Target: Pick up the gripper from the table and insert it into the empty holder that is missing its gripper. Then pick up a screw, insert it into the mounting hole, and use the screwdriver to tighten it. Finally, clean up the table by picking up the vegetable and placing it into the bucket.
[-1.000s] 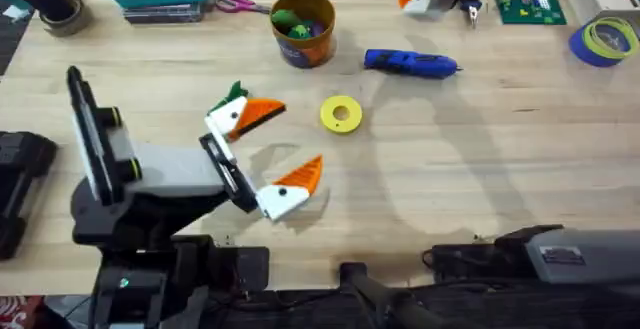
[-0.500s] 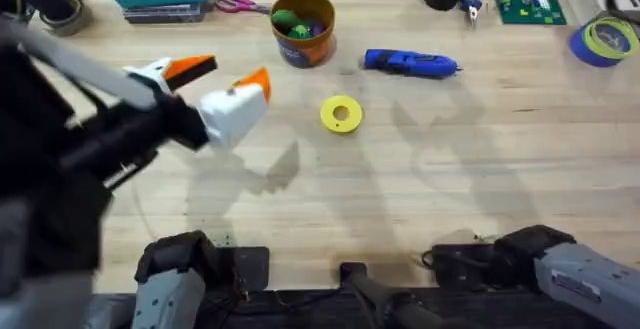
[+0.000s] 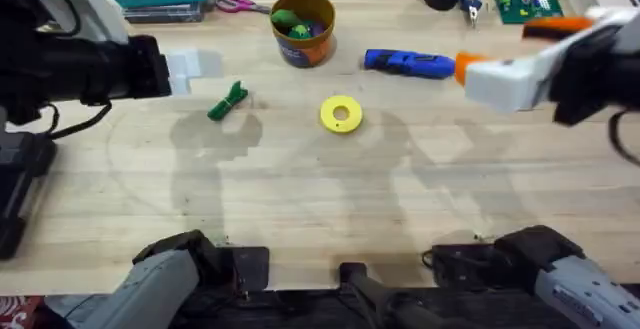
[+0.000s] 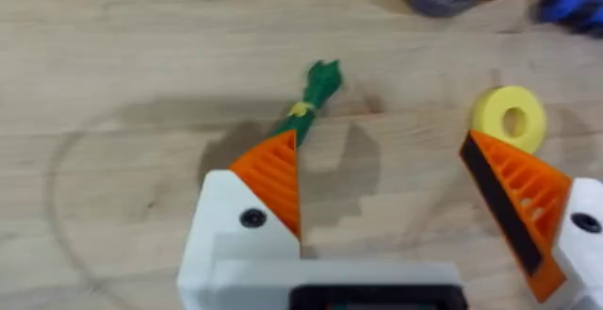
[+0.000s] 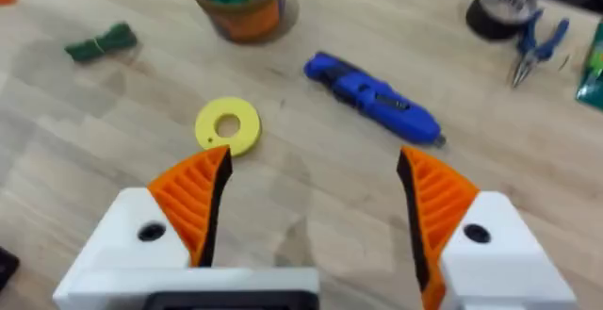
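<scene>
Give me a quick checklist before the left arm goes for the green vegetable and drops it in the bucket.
1. Left hand open: ok.
2. Slim green toy vegetable lying free on the wooden table: ok.
3. Navy round bucket with the tan-orange rim upright: ok.
4. Room left in the bucket: cannot tell, toy pieces already inside.
5. Right hand open and away from the vegetable: ok.

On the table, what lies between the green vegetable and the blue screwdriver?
In the overhead view, the yellow ring-shaped disc lies between the vegetable and the screwdriver, a little nearer the arms' bases.
</scene>
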